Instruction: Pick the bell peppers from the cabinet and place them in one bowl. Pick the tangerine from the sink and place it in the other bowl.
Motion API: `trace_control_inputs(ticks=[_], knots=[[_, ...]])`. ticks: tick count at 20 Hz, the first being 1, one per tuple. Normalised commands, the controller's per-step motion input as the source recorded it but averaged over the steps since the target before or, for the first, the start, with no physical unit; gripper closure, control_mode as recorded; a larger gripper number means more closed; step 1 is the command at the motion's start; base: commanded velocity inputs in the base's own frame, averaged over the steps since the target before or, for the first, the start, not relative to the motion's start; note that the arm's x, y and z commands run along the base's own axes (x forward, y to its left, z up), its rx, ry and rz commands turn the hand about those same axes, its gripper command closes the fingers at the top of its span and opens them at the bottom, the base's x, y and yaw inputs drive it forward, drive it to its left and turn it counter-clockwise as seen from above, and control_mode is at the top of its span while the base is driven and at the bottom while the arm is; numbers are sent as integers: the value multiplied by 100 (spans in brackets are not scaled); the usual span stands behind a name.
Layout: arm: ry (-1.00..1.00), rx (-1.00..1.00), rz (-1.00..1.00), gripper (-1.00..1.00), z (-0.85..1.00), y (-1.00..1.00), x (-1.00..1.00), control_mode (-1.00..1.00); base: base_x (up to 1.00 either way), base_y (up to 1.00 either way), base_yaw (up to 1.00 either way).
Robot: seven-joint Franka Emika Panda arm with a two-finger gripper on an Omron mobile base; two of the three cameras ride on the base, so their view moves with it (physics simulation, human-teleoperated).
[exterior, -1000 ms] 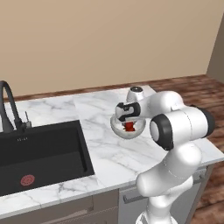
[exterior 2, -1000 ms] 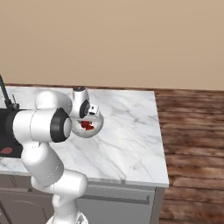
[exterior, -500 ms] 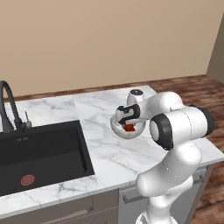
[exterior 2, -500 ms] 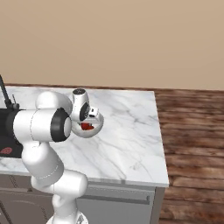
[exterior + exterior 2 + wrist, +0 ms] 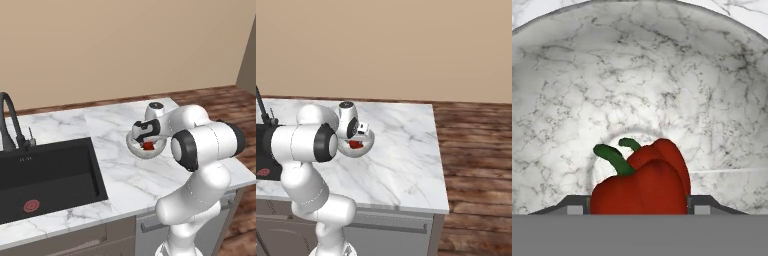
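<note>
A: Where the arm bends down over the marble desk (image 5: 125,185), what is its pincer (image 5: 148,140) doing?

B: It hangs inside the white-grey speckled bowl (image 5: 135,148), pointing down at the bottom. Two red bell peppers (image 5: 643,182) sit right between its fingertips (image 5: 572,206) in the hand view, one just behind the other, with their green stems leaning to the upper left.

A: Is it pinching them?

B: I cannot tell. The front pepper fills the gap from one tip to the other, so the tips are set about a pepper's width apart, but whether they press on it or stand just clear of it does not show.

A: And from the base cameras?

B: In the left base view a patch of red shows in the bowl under the dark hand. In the right base view the bowl (image 5: 367,145) sits on the desk (image 5: 401,165) just beside the arm's big white elbow, with red (image 5: 356,144) showing inside it and the pincer (image 5: 358,135) above.

A: Where is the bowl on the desk?

B: Near the middle of the marble, to the right of the black sink (image 5: 45,175) and well apart from it. The sink has a pinkish-red drain (image 5: 31,205) on its floor and a black gooseneck tap (image 5: 10,120) at its back edge.
</note>
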Motion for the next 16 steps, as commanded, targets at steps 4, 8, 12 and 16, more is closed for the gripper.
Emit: trace_control_inputs(ticks=[4,8,12,16], knots=[[2,0,0,-100,0,0,0,-100,0,0,0],[1,0,0,-100,0,0,0,-100,0,0,0],[0,0,0,-100,40,1,0,-100,0,0,0],[-3,2,0,-100,79,0,-9,-100,0,0,0]])
